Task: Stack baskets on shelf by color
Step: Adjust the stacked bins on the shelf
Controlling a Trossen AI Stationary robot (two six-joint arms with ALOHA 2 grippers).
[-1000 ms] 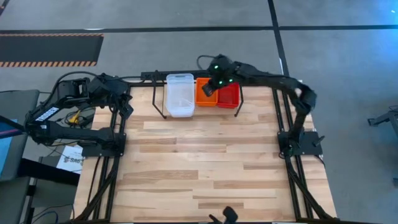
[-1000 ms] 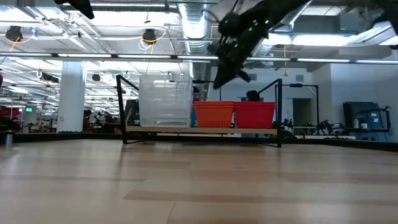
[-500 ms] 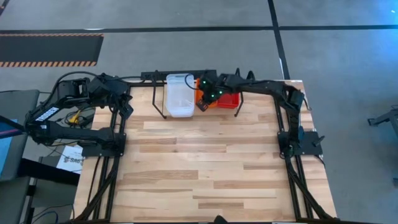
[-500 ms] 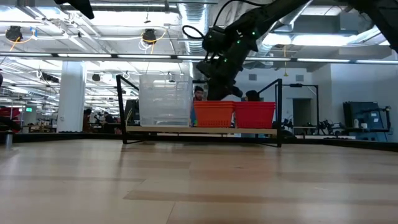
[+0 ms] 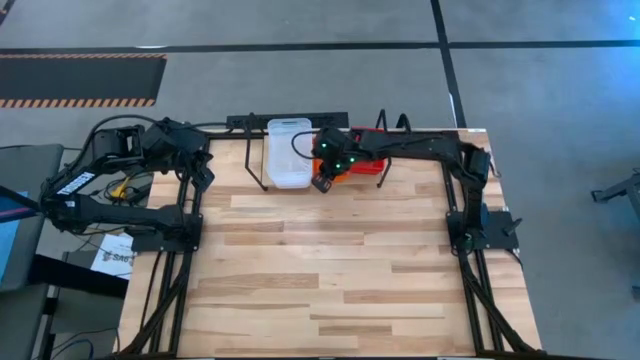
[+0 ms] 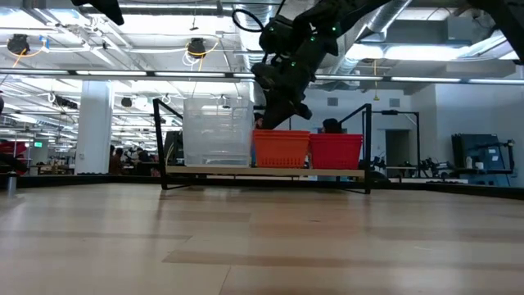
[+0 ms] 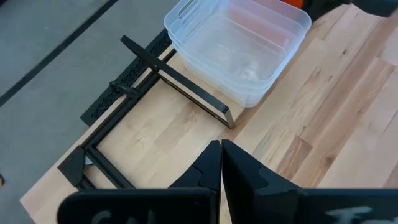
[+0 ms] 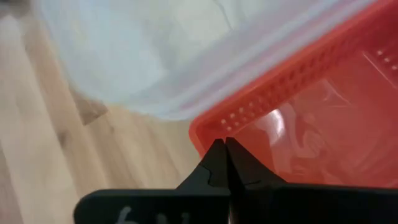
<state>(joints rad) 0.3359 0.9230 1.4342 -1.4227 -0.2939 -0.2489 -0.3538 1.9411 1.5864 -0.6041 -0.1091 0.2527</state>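
A: Where are the baskets?
B: On the shelf [image 6: 262, 172] by the table's [image 5: 330, 270] far edge: clear stack [image 5: 289, 152], then orange basket [image 6: 281, 148], then red basket [image 6: 335, 151].
A: And the right gripper [image 5: 322, 183]?
B: Clenched on nothing, fingers pressed together above the orange basket's near corner, beside the clear stack.
A: The left gripper [image 7: 221, 163]?
B: Clenched too, parked near the far-left corner.

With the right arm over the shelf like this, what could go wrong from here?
1. The right gripper, shut, hangs at the front corner of the orange baskets; dropping lower, it could catch the rim and shove the stack along the shelf.
2. The clear baskets sit right beside that corner, so a sideways swing might knock their taller stack.
3. The left gripper, shut, waits at the table's left rear, seemingly little threat.
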